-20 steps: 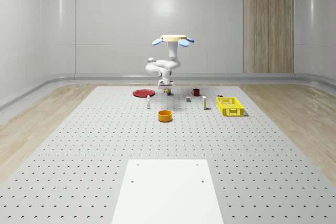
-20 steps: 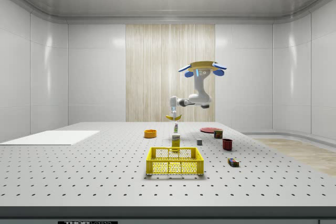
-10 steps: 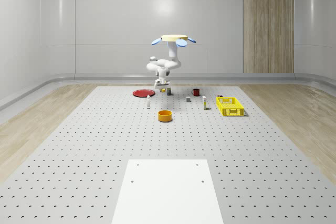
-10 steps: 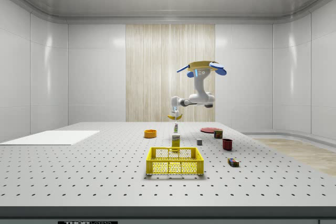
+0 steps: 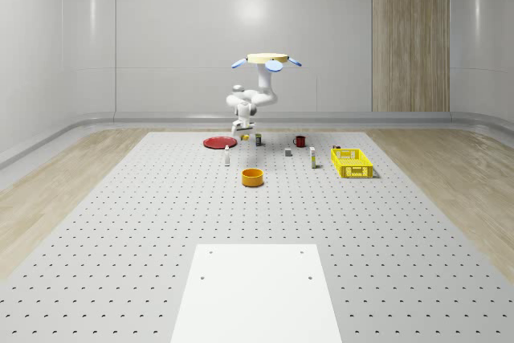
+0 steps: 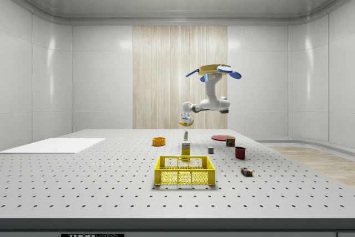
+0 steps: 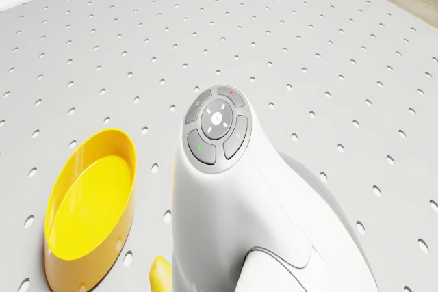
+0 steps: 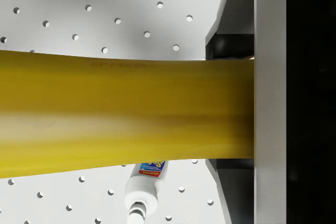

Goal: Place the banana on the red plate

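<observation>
The drone (image 5: pixel 269 60) hovers over the far part of the perforated table, just right of the red plate (image 5: pixel 219 142) in the whole-scene view. Its white arm bends down to my gripper (image 5: pixel 240 128), which is shut on the yellow banana (image 5: pixel 244 136). In the side view the banana (image 6: pixel 184 122) hangs crosswise under the gripper (image 6: pixel 186 118), well above the table, with the red plate (image 6: pixel 222 136) low to its right. In the wrist view the banana (image 8: pixel 126 114) lies across the picture against one finger (image 8: pixel 269 98). The banana's tip (image 7: pixel 159 275) peeks out beside the arm's wrist (image 7: pixel 217 124).
On the table stand an orange bowl (image 5: pixel 253 177), a yellow crate (image 5: pixel 351 162), a red mug (image 5: pixel 299 140), two small bottles (image 5: pixel 227 158) (image 5: pixel 312 158), a grey cube (image 5: pixel 287 152) and a can (image 5: pixel 259 140). A white panel (image 5: pixel 257 291) lies near the front edge.
The drone and arm have carried the banana toward the whole-scene view's left, closer to the red plate, and slightly higher. The grip on the banana is unchanged.
</observation>
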Robot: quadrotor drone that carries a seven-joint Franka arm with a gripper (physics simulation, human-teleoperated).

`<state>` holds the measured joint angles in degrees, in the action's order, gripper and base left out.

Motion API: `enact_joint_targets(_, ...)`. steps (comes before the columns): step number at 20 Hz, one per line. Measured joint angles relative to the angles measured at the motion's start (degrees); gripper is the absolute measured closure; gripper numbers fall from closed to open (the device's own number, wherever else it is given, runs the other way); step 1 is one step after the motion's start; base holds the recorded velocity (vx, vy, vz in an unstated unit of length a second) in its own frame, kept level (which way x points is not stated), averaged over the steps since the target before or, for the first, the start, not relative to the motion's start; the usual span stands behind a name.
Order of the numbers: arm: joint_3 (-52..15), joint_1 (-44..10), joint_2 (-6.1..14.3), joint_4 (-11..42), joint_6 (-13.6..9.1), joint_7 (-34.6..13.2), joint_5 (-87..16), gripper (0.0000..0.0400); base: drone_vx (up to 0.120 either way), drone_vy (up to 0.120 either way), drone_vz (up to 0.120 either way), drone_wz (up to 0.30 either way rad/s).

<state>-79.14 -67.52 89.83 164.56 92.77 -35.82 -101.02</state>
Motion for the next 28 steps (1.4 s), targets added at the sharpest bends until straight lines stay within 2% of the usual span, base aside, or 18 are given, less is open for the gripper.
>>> enact_joint_targets(28, -0.3, -0.46, 2.59, -0.1, 2.64, 47.8, 1.13, 0.0207, 0.0, 0.0, 0.0, -0.3)
